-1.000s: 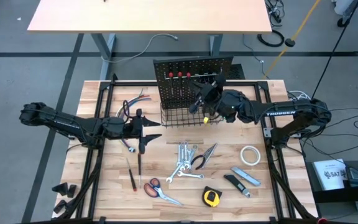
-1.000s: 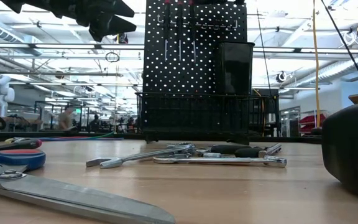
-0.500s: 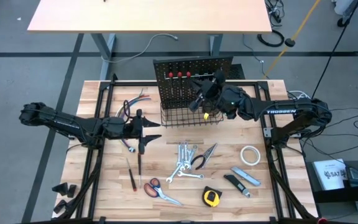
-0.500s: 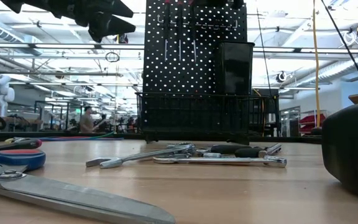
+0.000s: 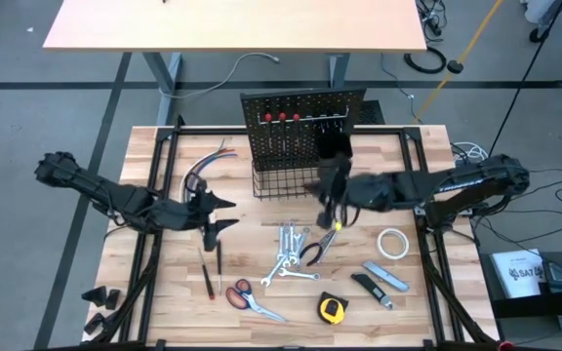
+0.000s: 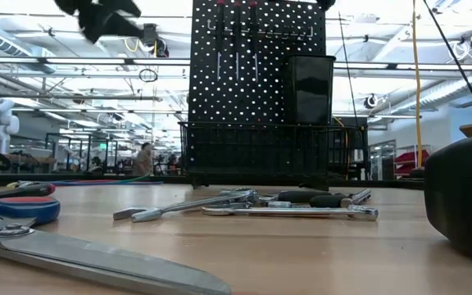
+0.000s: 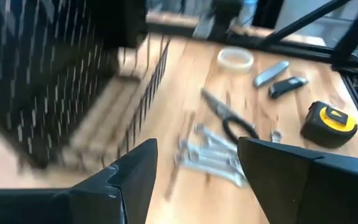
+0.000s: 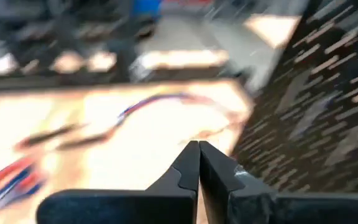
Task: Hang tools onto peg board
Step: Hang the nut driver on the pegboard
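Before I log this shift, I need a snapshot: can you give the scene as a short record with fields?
left end effector: open, empty, above the table's left side
right end effector: shut, empty, in front of the wire basket
peg board: upright, red-handled tools hung
on table: wrenches, pliers, scissors, tape measure, tape roll

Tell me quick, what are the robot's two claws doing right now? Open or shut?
Left gripper: open, holding nothing, above the table near the wire basket.
Right gripper: shut, fingers pressed together, nothing visible between them.
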